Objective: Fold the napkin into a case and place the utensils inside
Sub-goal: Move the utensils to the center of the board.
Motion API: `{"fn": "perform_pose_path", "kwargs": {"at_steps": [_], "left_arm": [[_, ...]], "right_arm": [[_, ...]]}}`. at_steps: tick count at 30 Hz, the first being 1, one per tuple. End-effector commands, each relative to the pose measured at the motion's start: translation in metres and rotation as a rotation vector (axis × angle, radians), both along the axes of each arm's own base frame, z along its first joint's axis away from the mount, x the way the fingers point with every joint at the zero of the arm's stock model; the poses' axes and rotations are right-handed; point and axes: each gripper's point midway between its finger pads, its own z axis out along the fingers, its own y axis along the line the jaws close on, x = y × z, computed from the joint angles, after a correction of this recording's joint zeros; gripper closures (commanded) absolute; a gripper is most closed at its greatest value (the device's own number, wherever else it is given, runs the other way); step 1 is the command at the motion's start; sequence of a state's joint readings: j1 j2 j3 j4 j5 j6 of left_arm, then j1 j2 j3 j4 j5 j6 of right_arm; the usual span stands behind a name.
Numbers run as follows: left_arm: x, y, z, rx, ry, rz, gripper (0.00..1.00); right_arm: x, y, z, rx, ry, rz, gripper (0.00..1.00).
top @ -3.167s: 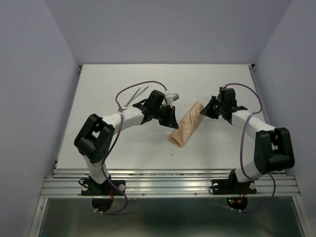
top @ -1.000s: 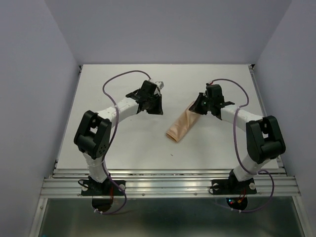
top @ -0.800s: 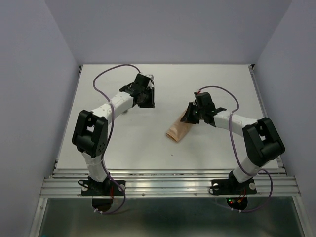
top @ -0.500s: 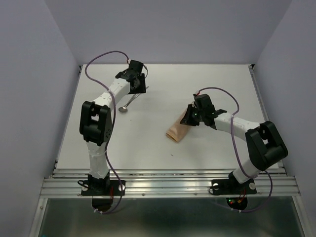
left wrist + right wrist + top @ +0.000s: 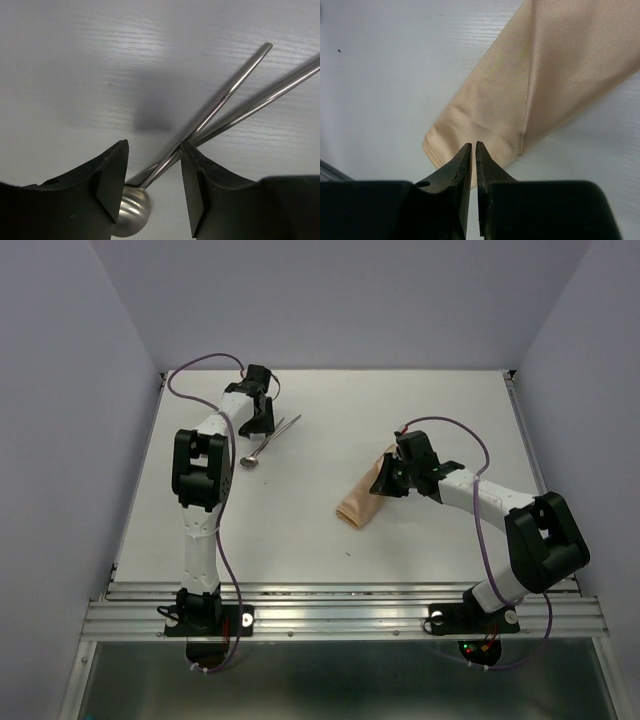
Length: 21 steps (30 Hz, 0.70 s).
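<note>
The napkin lies folded as a narrow peach-orange case (image 5: 362, 495) (image 5: 530, 90) slanting across the table's middle. My right gripper (image 5: 384, 480) (image 5: 473, 145) is shut, its tips just over the case's upper part, with nothing seen between them. The utensils (image 5: 272, 435) are thin silver pieces lying crossed at the far left, with the spoon's round bowl (image 5: 248, 461) (image 5: 131, 210) at the near end. My left gripper (image 5: 262, 420) (image 5: 152, 145) hangs open right above them. The crossing handles (image 5: 220, 102) pass between its fingers, which do not touch them.
The white table (image 5: 300, 530) ends in a metal rail (image 5: 340, 605) at the near edge, where both arm bases are bolted. Lavender walls close in on the left, right and back. Purple cables loop off both arms.
My left arm swung from the table's middle to the far left and its gripper opened over the utensils. My right gripper slid a little left along the case and stayed shut.
</note>
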State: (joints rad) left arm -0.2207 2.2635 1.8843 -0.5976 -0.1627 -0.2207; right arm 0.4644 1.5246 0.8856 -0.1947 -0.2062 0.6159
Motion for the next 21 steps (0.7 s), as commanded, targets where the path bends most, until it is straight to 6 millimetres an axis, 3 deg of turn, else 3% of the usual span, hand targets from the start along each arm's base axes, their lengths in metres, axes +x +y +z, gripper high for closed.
{"fn": "perform_pose_path", "kwargs": {"at_steps": [1, 9, 15, 21], "left_arm": [[0.011, -0.002, 0.015, 0.008, -0.025, -0.027, 0.43], [0.010, -0.006, 0.008, -0.016, -0.021, -0.036, 0.45], [0.008, -0.009, -0.001, -0.025, 0.007, -0.058, 0.52], [0.005, -0.008, -0.004, -0.020, 0.006, -0.065, 0.52]], "right_arm": [[0.003, -0.002, 0.015, 0.002, -0.045, 0.002, 0.86], [-0.002, -0.006, 0.009, -0.005, -0.033, -0.017, 0.86], [-0.001, -0.009, 0.007, -0.014, -0.037, -0.027, 0.86], [-0.003, -0.011, 0.003, -0.018, -0.036, -0.030, 0.86]]}}
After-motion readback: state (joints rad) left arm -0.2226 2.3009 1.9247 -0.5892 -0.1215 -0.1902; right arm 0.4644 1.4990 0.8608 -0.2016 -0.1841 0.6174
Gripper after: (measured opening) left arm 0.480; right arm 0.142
